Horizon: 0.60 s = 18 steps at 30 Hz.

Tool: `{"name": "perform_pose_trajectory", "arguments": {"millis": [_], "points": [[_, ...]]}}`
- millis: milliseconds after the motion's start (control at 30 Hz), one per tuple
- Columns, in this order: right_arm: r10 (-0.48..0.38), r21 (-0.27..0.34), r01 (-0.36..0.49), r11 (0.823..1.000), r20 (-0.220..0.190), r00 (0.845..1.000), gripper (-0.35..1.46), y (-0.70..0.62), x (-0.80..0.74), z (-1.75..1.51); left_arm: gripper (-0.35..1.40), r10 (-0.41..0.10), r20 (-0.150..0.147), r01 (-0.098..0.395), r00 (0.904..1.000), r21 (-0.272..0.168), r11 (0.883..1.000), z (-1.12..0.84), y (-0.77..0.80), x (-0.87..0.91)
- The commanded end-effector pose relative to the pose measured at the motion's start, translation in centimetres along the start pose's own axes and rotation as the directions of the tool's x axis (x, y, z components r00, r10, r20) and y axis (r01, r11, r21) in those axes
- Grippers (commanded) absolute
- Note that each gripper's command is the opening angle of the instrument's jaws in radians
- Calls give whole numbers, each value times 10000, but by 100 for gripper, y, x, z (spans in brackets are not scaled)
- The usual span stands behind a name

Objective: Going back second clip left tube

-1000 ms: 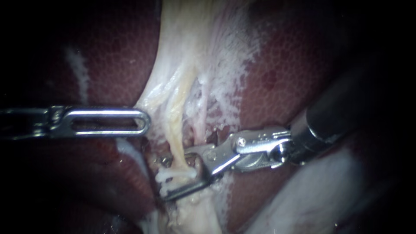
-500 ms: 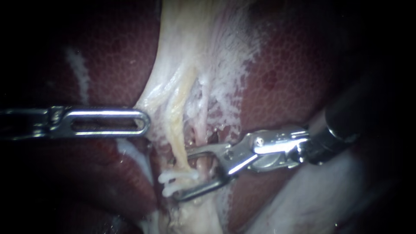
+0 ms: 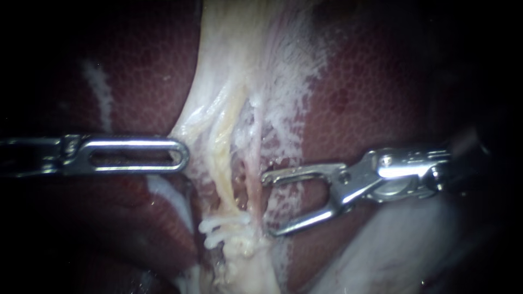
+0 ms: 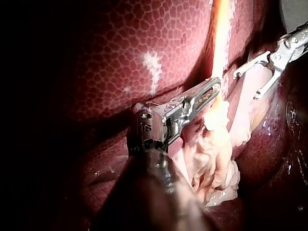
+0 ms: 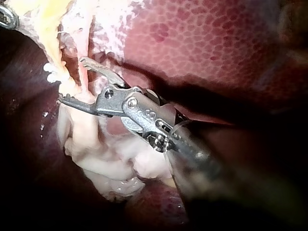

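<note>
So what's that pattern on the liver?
The liver is dark red with pale honeycomb mesh; left wrist view.

The pale yellow left tube (image 3: pixel 220 163) is running down the middle of the endoscope view, just beside a thinner pink tube (image 3: pixel 253 177). Near its lower end one white clip (image 3: pixel 229 221) is sitting across it, a second white clip (image 3: pixel 215 238) lying just below, both knobbly ends sticking out toward the view's left.

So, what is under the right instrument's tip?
Under the right instrument, red liver and pale fibrous tissue show through the gap at its open tip; nothing is gripped. Whatever lies directly beneath the metal is covered.
</note>
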Motion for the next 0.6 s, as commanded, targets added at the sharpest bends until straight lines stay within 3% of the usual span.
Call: {"name": "perform_pose_trajectory", "arguments": {"millis": [33, 367, 600], "points": [[-75, -68, 75, 9999, 4, 10000, 60, 0, 3, -7, -35, 2, 0, -2, 10000, -2, 10000, 0, 0, 0], [-332, -492, 331, 9982, -15, 9994, 60, -3, 26, -57, -35, 6, 2, -6, 10000, -4, 10000, 0, 1, 1], [-460, -548, 457, 9974, -31, 9989, 60, -5, 36, -69, -35, 15, 5, -15, 10000, -8, 10000, 1, 2, 2]]}}
